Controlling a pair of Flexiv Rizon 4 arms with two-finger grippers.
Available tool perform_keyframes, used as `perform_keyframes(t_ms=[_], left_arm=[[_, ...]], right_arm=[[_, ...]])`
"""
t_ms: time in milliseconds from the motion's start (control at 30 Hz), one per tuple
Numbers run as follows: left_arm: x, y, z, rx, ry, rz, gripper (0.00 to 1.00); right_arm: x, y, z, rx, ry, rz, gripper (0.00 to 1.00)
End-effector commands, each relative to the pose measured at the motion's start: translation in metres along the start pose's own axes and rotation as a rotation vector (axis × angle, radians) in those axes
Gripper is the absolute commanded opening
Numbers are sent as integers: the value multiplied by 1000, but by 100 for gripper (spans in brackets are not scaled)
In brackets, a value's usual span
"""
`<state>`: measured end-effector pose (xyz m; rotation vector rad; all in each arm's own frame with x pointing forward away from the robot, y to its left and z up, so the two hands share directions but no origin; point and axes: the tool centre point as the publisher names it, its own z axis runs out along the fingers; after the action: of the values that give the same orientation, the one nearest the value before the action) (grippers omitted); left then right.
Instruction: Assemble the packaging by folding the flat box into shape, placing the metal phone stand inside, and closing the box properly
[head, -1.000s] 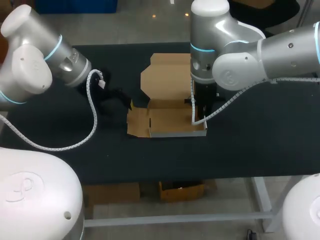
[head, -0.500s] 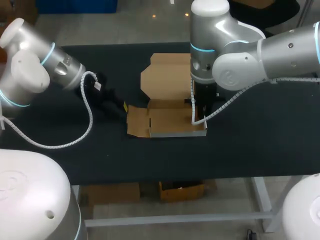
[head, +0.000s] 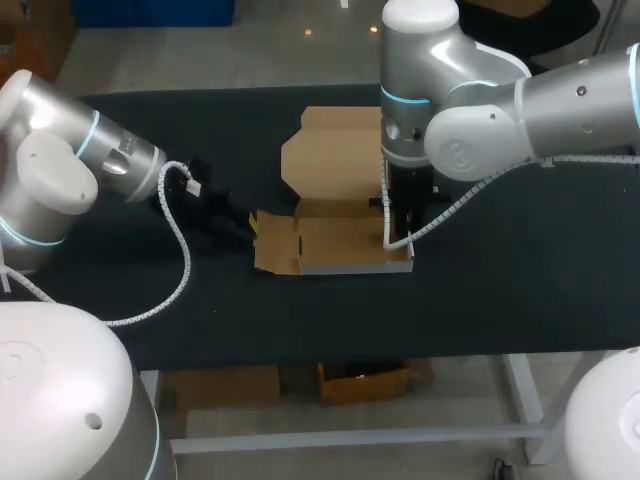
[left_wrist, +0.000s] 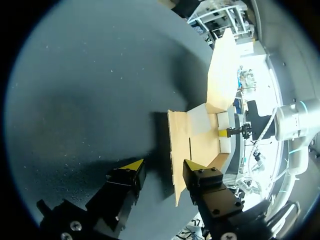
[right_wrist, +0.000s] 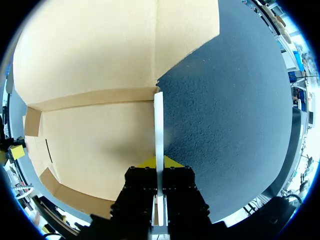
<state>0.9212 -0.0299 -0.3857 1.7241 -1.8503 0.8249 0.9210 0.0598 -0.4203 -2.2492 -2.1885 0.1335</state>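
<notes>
Your right gripper (right_wrist: 159, 162) is pinched tight on the thin right wall (right_wrist: 158, 120) of the half-folded box (head: 340, 240), which sits mid-way across the table (head: 500, 270). Your left gripper (left_wrist: 163, 166) hangs half open just left of the box's left flap (head: 275, 243), holding nothing.

Overhead: looked down on table (head: 500, 280) from behind. Wrists: faced outward, close to surface. Shared across all three: box (head: 345, 243).

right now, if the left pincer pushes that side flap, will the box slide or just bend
The flap would probably hinge at its crease rather than stay stiff: it is a thin cardboard sheet. The box looks light, yet likely won't slide much, since the right pincer is shut on its side wall.
</notes>
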Motion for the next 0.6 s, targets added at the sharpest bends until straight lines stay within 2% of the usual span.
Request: perform_keyframes(t_ms=[33,600], left_arm=[[5,-1,3,-4,-5,-4,48],[15,5,26,-51,-38,-112,33]], right_arm=[[0,1,1,3,-1,0,0],[0,1,1,3,-1,0,0]])
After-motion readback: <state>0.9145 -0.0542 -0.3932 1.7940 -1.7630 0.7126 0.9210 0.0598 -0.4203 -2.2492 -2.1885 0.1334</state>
